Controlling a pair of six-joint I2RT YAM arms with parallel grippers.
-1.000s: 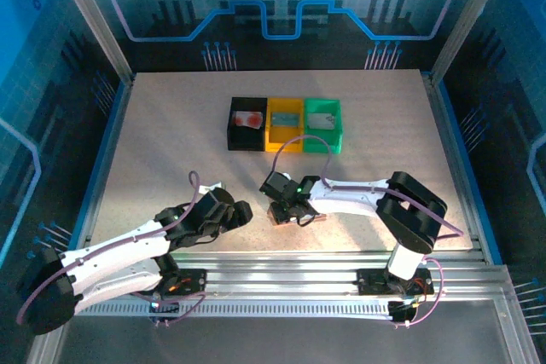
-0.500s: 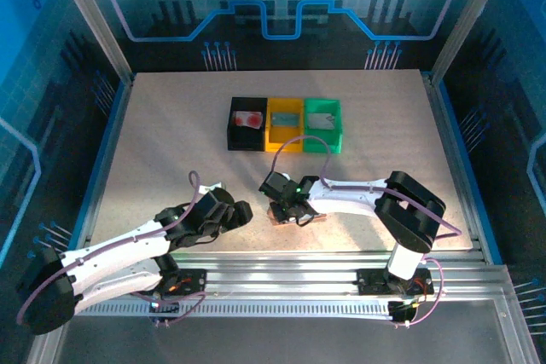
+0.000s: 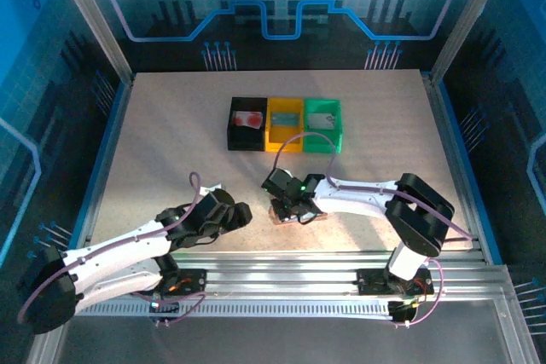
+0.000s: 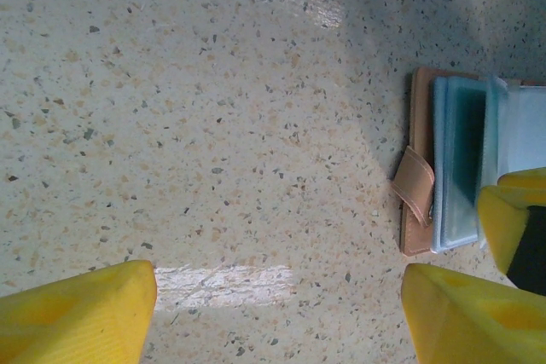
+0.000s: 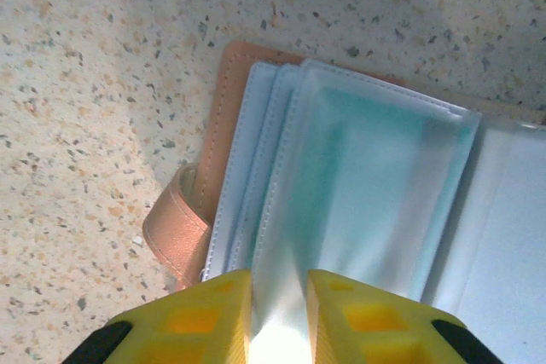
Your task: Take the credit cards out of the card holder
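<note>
The card holder (image 5: 217,138), a salmon-pink wallet with pale blue lining, lies open on the table near the front (image 3: 279,215). A teal-green credit card (image 5: 367,176) shows through one of its clear sleeves. My right gripper (image 5: 279,283) is down on the wallet (image 3: 290,208), its yellow fingers pinched on the edge of that sleeve. My left gripper (image 4: 277,283) hovers open over bare table just left of the wallet (image 4: 418,193), with nothing between its fingers (image 3: 241,213). The wallet's strap (image 4: 414,185) curls out at its left side.
Three square bins stand in a row at the back: black (image 3: 232,130), yellow (image 3: 273,134) and green (image 3: 335,130), each with a small flat item inside. Metal rails run along the near table edge (image 3: 281,262).
My right gripper's jaws have narrowed onto the wallet's sleeve and its arm has shifted slightly. The left arm has stayed still.
</note>
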